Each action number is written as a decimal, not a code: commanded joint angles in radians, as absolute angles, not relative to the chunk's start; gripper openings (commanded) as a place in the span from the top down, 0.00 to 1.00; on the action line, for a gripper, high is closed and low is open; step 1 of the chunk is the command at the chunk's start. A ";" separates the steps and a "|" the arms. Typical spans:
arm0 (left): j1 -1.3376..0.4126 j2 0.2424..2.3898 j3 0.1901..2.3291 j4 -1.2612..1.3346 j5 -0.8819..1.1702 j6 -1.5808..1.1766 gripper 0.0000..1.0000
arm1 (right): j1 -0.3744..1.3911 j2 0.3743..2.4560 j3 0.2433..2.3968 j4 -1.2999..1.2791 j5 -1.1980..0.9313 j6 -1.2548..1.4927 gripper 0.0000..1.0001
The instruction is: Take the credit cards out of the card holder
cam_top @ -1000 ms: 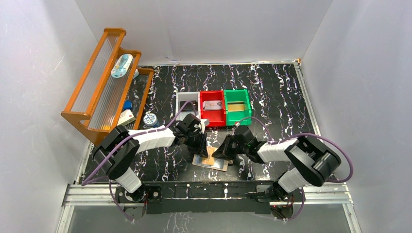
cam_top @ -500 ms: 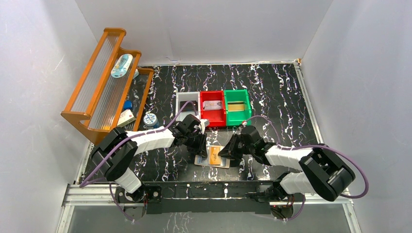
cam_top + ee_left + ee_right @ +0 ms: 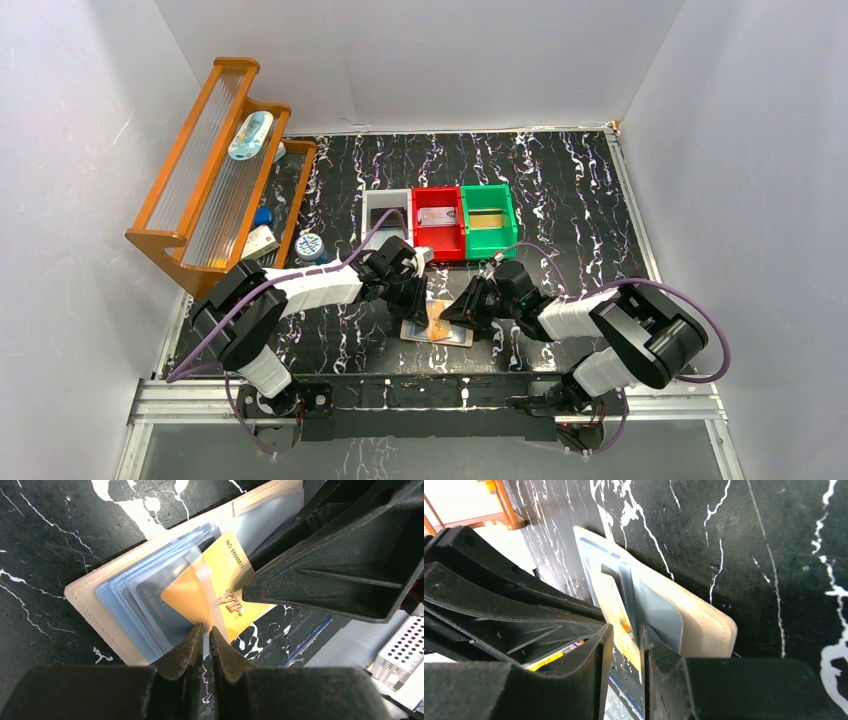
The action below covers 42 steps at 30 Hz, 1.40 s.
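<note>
Right jaws on gold card (image 3: 220,587), card holder (image 3: 82,595) open (print left-wrist-only)

The tan card holder (image 3: 82,597) lies open flat, a gold card (image 3: 225,565) partway out.

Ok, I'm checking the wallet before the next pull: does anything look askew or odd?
Yes. The gold card sits diagonally, half out of the card holder, not square with the pale blue pockets. A clear pocket flap lies across it, ending between the left fingers.
</note>
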<state>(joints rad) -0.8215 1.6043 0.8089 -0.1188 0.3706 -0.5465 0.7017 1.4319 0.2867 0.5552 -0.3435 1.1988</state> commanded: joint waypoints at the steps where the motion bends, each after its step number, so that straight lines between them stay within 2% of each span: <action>1: -0.837 1.645 0.790 -0.204 0.332 -0.538 0.90 | 0.715 1.456 0.296 0.654 -0.367 1.205 0.66; 9: -0.839 1.647 0.787 -0.204 0.325 -0.540 0.92 | 0.723 1.512 0.294 0.691 -0.412 1.186 0.68; 12: -0.839 1.649 0.786 -0.204 0.325 -0.540 0.92 | 0.724 1.495 0.294 0.668 -0.400 1.175 0.72; 17: -0.839 1.646 0.785 -0.210 0.314 -0.538 0.93 | 0.721 1.377 0.308 0.428 -0.267 1.141 0.82; 23: -0.839 1.627 0.781 -0.212 0.304 -0.538 0.89 | 0.696 1.190 0.322 0.170 -0.146 1.094 0.87; 32: -0.839 1.531 0.801 -0.209 0.223 -0.542 0.68 | 0.679 0.949 0.500 -0.161 0.014 1.008 0.91; 39: -0.836 1.428 0.849 -0.258 0.093 -0.524 0.50 | 0.670 0.955 0.694 -0.365 0.179 0.885 0.93; 42: -0.829 1.383 0.853 -0.274 0.062 -0.516 0.47 | 0.661 0.986 0.793 -0.425 0.265 0.792 0.93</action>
